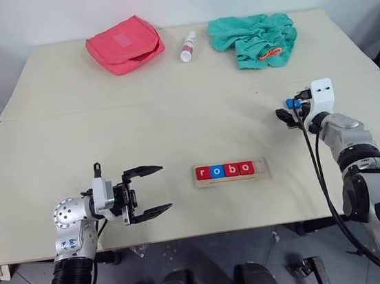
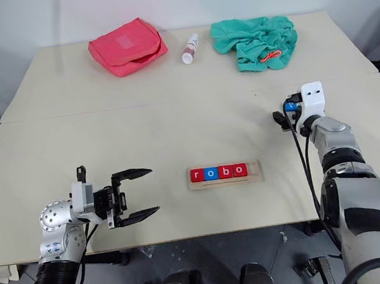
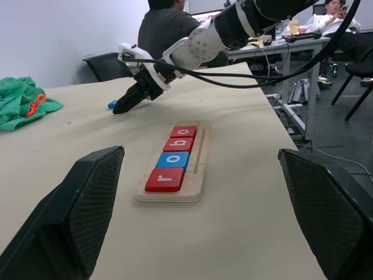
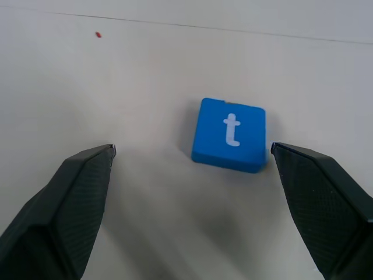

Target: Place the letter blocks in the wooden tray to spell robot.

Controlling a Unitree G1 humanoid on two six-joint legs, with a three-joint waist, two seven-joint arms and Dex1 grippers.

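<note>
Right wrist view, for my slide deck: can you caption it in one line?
Open right gripper poised over the blue t block lying flat on the table, not yet grasped.

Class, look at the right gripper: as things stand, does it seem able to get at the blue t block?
Probably yes. The right gripper is open, and the t block lies flat on the bare table just ahead between its fingers, with nothing in the way.

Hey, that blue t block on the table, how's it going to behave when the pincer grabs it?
The blue t block looks like a stiff, flat square, so it probably won't bend or roll. Lying flat on the table, it should slide rather than tip if nudged. Its smooth faces and rounded edges may be slippery between the open right pincer.
</note>
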